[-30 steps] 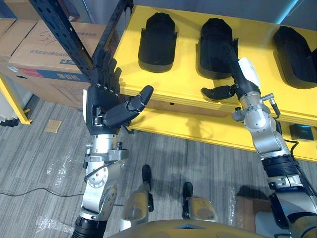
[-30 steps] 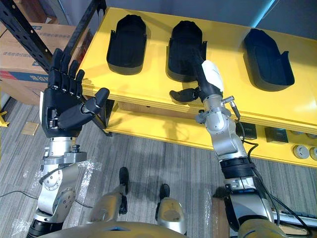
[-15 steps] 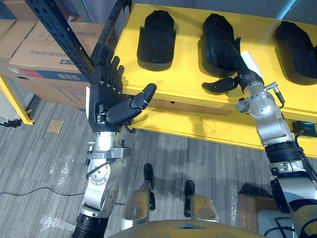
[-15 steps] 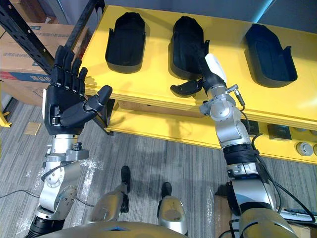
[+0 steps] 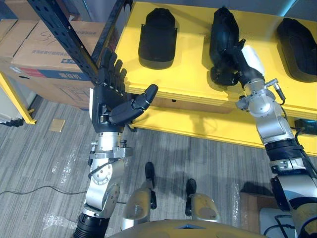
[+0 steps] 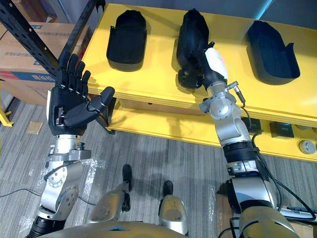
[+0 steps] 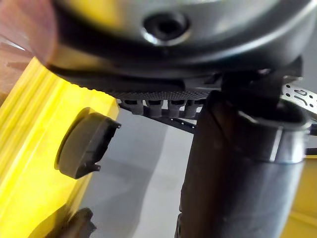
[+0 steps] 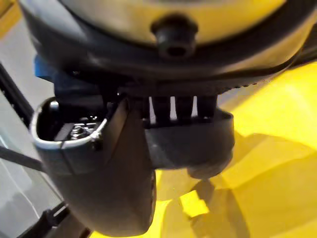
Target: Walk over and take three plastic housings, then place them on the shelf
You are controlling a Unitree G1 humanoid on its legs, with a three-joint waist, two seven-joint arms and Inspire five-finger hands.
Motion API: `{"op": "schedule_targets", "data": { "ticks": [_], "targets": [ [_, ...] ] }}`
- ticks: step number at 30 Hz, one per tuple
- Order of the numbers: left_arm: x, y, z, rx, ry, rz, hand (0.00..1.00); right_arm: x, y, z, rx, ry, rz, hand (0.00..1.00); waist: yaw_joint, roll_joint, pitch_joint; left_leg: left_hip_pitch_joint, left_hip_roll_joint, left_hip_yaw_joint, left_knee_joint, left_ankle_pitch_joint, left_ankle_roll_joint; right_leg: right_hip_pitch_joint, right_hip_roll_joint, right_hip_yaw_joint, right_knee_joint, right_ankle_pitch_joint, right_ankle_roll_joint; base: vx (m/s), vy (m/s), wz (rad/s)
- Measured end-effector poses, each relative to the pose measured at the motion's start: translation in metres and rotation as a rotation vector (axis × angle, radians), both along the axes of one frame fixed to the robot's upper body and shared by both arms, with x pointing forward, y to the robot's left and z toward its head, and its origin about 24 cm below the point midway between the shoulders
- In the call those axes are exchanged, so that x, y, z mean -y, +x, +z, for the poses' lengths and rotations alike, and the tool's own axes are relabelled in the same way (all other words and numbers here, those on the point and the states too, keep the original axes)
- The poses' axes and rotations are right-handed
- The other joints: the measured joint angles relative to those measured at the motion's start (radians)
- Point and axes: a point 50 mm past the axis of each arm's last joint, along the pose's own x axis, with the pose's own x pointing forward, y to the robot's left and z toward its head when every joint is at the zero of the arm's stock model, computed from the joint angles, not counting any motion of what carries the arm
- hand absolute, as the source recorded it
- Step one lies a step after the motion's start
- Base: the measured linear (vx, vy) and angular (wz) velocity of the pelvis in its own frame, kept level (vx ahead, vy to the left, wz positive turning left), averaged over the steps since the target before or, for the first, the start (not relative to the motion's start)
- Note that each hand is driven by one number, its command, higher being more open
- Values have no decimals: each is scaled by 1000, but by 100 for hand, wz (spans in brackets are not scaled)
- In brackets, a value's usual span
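We have three black moulded plastic housings on the top of the yellow two-tier counter (image 5: 198, 87).

- The left housing (image 5: 157, 37) and right housing (image 5: 297, 42) lie flat, well apart from each other.
- The middle housing (image 5: 224, 34) is tipped up steeply, with its near end low by the counter top. We can't tell whether it touches.
- The right hand (image 5: 246, 64) is on the middle housing, its fingers wrapped round the housing's near side. The right wrist view shows thumb and fingers clamped on the dark shell.
- The left hand (image 5: 111, 104) is raised palm-inward off the counter's left corner, its fingers straight and spread, holding nothing.

What's around and in the way:

- A dark blue perforated steel rack upright (image 5: 64, 34) runs diagonally just behind the left hand, between it and the stacked brown cardboard boxes (image 5: 39, 49).
- The lower yellow tier (image 5: 208, 126) sits under the right forearm.
- A small black box (image 6: 280, 130) and a round grey part (image 6: 307, 146) sit at the lower tier's right end.
- Below is grey wood-pattern floor (image 5: 44, 158).
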Motion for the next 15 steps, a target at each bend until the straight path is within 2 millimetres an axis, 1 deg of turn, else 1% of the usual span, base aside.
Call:
{"op": "schedule_targets", "data": {
  "ticks": [2,4,7,12,15],
  "targets": [
    [0,0,0,-1,0,1,100,-1,0,1,-2,-16,18,0,0,0,1,0,0,1,0,0,0,-1,0,0,0,2,3,0,0,0],
    [0,0,0,0,0,1,100,0,1,-8,-35,-25,13,0,0,0,3,0,1,1,0,0,0,-1,0,0,1,2,4,0,0,0],
    [0,0,0,-5,0,7,100,0,0,-5,-15,-28,12,0,-1,-2,7,0,1,2,0,0,0,-2,0,0,3,3,5,0,0,0],
    [-1,0,0,-5,0,8,100,0,-1,-2,23,-98,1,0,-1,-2,23,0,1,2,0,0,-1,-4,0,0,6,2,4,0,0,0],
    [-1,1,-1,-8,1,9,100,-1,-1,-1,43,-108,3,0,-1,-3,31,-1,0,4,0,0,-1,-6,-2,0,6,2,4,0,0,0]
  ]
}}
